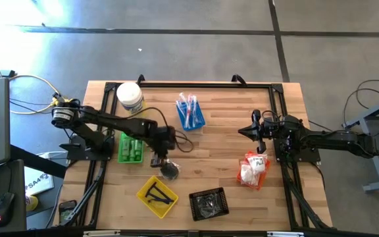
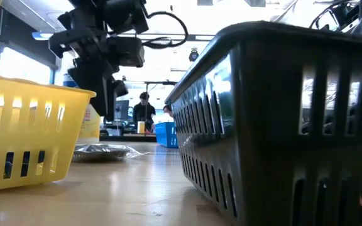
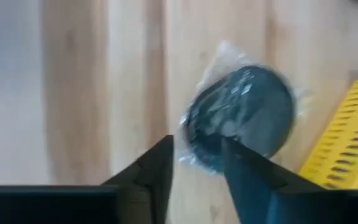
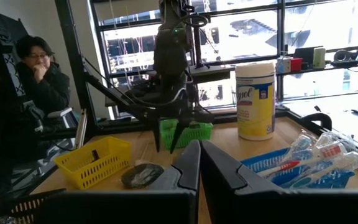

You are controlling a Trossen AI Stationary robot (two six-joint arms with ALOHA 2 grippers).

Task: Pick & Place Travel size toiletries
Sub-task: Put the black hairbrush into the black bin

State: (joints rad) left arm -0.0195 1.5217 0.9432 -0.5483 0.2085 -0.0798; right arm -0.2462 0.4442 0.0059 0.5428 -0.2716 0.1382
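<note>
Pale butcher-block wood forms the table (image 1: 222, 164) filling the middle of the high view, with coloured trays spread over it, seemingly one for each kind of toiletry. At upper centre the blue plastic tray (image 1: 191, 113) holds wrapped toothbrushes; the green tray (image 1: 131, 147) sits at left, the orange tray (image 1: 252, 170) of white sachets at right, and the yellow slotted tray (image 1: 157, 195) and black mesh basket (image 1: 208, 203) at the bottom. Just above the yellow tray, the left hand (image 1: 164, 163) hangs directly over a round dark item in clear wrapping (image 1: 170, 171), fingers apart and holding nothing; the item lies flat on the wood. At right, the right hand (image 1: 254, 129) waits, fingers pressed together, empty.
</note>
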